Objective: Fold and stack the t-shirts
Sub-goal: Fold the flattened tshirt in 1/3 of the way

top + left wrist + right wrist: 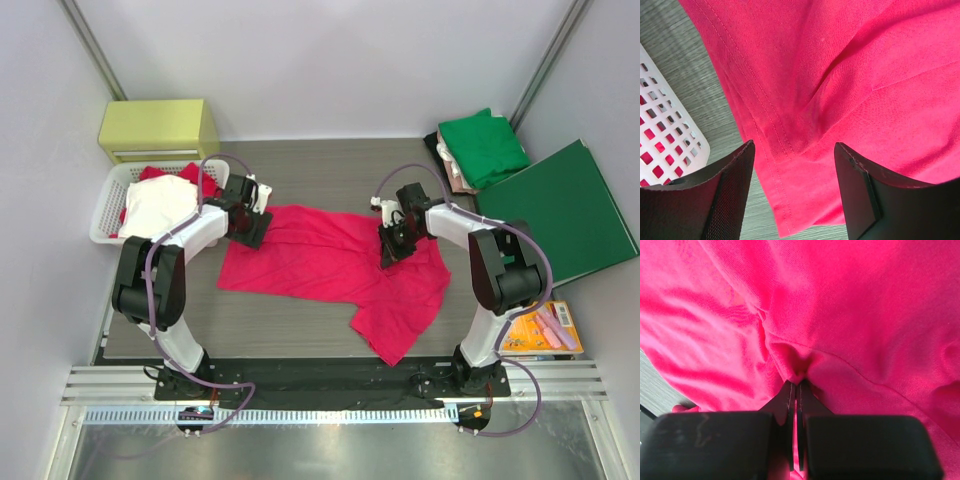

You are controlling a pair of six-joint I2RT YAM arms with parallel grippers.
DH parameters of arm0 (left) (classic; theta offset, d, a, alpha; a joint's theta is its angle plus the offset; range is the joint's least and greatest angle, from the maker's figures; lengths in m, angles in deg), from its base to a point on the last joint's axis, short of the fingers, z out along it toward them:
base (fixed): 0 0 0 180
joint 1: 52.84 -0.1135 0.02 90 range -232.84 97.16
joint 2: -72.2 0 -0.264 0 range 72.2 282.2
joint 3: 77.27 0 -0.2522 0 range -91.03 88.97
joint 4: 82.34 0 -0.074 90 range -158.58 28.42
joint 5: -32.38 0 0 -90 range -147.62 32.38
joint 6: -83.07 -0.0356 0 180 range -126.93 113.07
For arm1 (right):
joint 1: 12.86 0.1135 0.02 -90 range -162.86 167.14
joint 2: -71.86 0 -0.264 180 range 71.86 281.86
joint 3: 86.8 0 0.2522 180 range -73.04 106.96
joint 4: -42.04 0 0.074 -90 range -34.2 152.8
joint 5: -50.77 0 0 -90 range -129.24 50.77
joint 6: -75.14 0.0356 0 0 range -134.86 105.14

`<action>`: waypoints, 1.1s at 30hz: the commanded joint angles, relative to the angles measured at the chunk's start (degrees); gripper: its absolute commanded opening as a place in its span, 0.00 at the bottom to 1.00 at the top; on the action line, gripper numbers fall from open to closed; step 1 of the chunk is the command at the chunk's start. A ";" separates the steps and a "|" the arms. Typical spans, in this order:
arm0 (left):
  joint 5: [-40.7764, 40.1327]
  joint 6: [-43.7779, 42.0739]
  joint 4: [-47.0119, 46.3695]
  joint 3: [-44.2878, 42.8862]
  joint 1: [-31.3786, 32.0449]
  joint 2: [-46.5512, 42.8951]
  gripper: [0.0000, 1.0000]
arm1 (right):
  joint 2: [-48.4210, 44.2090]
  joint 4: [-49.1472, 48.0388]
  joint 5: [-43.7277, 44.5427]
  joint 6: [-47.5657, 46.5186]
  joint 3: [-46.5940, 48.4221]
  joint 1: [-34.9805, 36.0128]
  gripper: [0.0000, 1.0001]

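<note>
One pinkish-red t-shirt (330, 262) lies spread and creased across the middle of the table (280, 325) with two grippers on it. The left gripper (795, 150) is spread wide over its hemmed left edge, and the right gripper (796, 385) is pinching a raised fold of its cloth. Further back, one white basket (103, 220) at the left holds one cream cloth (158, 205) and one red cloth (155, 173), while at the far right one green t-shirt (485, 145) lies folded on one pale beige-pink t-shirt (460, 178), beside one dark-green folder (565, 210).

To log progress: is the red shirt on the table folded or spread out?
Spread out: the red shirt lies open and wrinkled, no neat folds.
</note>
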 commanded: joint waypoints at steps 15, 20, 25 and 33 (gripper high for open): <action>-0.51 -0.48 -0.87 -0.58 0.11 -0.41 0.66 | -11.37 11.08 0.59 -0.77 6.74 1.41 0.01; -0.68 -0.75 -0.78 -1.02 0.20 -0.59 0.66 | -11.29 12.22 -1.86 0.02 6.56 2.56 0.01; -1.21 -0.84 -0.60 -1.37 0.20 -0.59 0.66 | -9.18 15.47 -6.96 -0.06 7.97 3.00 0.01; -1.39 -1.10 -0.60 -0.76 0.20 -0.68 0.66 | -9.87 17.24 -1.97 -2.97 7.54 3.44 0.76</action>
